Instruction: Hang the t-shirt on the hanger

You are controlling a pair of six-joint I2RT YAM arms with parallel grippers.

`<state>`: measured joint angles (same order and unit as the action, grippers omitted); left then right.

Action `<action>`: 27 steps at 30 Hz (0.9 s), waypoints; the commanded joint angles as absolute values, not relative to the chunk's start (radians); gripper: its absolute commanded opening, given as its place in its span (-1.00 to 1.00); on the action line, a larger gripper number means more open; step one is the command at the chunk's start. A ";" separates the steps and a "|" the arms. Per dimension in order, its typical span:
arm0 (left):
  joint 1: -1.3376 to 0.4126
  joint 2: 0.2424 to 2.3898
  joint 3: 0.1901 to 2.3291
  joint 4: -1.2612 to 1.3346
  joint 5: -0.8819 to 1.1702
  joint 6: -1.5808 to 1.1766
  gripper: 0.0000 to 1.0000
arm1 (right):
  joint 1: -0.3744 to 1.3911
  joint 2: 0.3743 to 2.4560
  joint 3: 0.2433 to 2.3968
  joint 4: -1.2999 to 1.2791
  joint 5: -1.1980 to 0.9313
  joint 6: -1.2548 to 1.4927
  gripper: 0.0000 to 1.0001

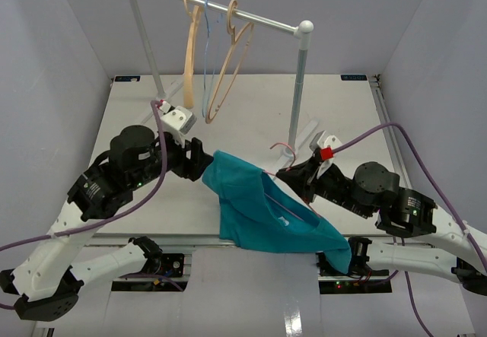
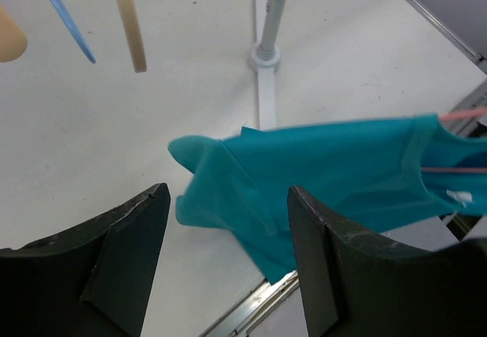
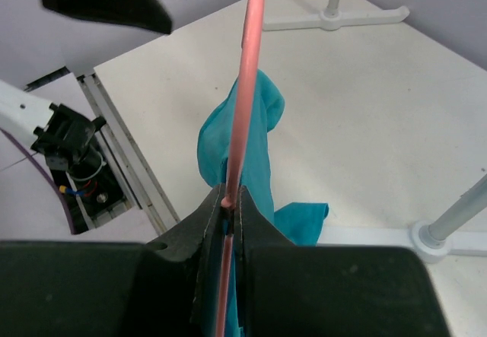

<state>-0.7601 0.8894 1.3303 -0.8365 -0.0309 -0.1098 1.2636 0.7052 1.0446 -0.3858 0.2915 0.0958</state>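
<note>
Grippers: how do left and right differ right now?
Left gripper is open, holding nothing; right gripper is shut on the hanger. Left points at the t-shirt sleeve; right carries the t-shirt draped on its hanger. Both are black.

The t-shirt [image 1: 259,208] is soft, matt teal cloth; the hanger [image 3: 247,86] is thin, smooth, faintly glossy pink. The rack [image 1: 221,6] looks like smooth grey metal tube; the beige hangers [image 1: 190,55] on it look wood-like. The surface [image 1: 251,116] under the rack is matt white. The left tool [image 2: 228,208] has fingers [image 2: 122,253] of matt, grainy black
</note>
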 commanded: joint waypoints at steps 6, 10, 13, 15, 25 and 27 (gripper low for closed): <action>-0.756 0.751 1.236 -0.820 0.138 0.014 0.49 | 1.264 0.786 1.224 -0.276 0.357 0.069 -0.84; -0.756 0.722 1.153 -0.785 0.167 0.044 0.52 | 1.263 0.789 1.220 -0.273 0.350 0.075 -0.85; -0.756 0.714 1.099 -0.739 0.178 0.042 0.53 | 1.264 0.790 1.212 -0.270 0.347 0.078 -0.85; -0.756 0.721 1.077 -0.719 0.177 0.037 0.53 | 1.263 0.785 1.200 -0.259 0.336 0.082 -0.85; -0.758 0.752 1.009 -0.631 0.126 0.011 0.52 | 1.264 0.737 1.144 -0.245 0.295 0.106 -0.84; -0.757 0.761 1.000 -0.616 0.127 0.011 0.48 | 1.264 0.721 1.132 -0.242 0.291 0.110 -0.84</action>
<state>-0.7601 0.7571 1.0131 -0.6790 0.1367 0.0205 1.2636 0.7543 1.1405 -0.3303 0.3056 0.0961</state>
